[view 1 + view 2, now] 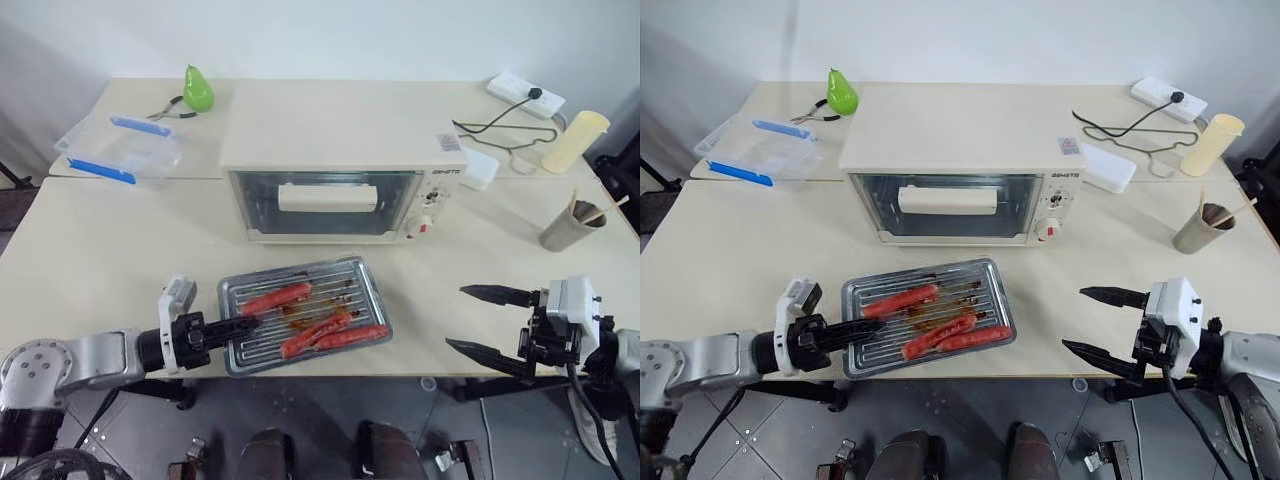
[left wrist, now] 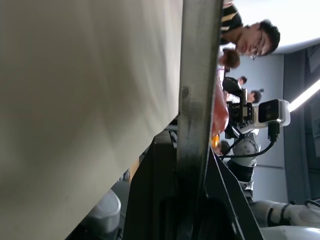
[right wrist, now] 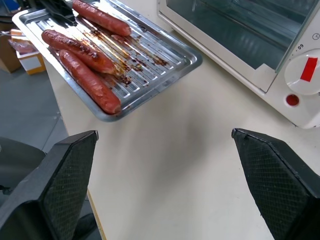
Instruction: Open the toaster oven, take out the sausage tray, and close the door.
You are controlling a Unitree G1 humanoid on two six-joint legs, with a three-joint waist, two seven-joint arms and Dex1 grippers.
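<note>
Cream table (image 1: 120, 235): sausage tray (image 1: 300, 313) held just above it near its front edge, left gripper (image 1: 240, 325) clamped on its left rim for placement; right gripper (image 1: 490, 320) fully spread, holding nothing; door (image 1: 322, 203) closed.

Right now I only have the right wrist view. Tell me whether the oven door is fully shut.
Observer: The door of the toaster oven is shut, its bar handle flat against the glass.
Operator: Report the left claw.
Observer: The left claw is shut on the left rim of the sausage tray.
Operator: Name anything near my claw.
Observer: A grey cup holding sticks stands farther back than the right claw, apart from it.
</note>
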